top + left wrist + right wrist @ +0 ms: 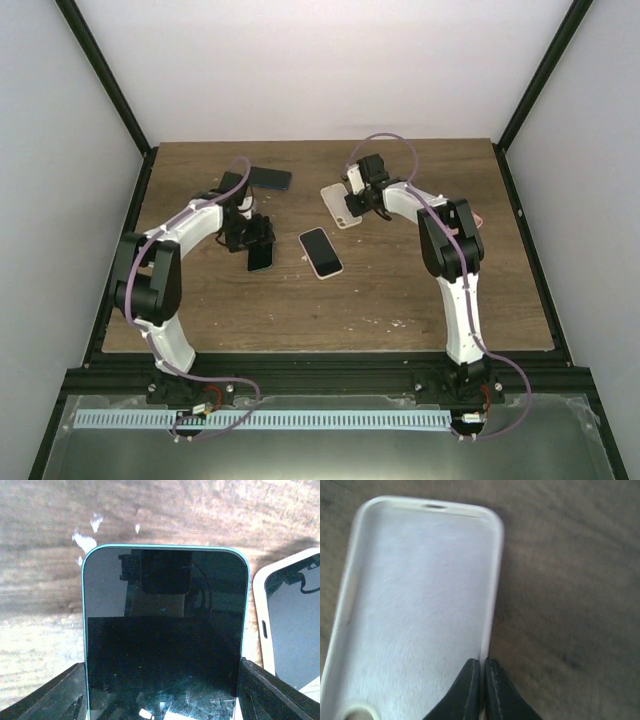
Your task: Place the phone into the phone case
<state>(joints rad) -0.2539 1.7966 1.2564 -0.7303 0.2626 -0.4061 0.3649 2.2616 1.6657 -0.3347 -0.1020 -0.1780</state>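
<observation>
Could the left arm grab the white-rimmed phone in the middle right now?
Probably not at once: the left pincer looks clamped on the teal-edged phone. The white-rimmed phone lies close beside it, face up, nothing between them, so it seems reachable once that pincer is free.

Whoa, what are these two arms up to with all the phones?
They are working toward fitting a phone into a case. The left fingers grip a teal-edged phone by its sides. The right fingers are pinched shut on one side wall of the empty white case, which lies open side up on the wooden table. The phone is not yet in the case. A white-rimmed phone lies between the two arms.
</observation>
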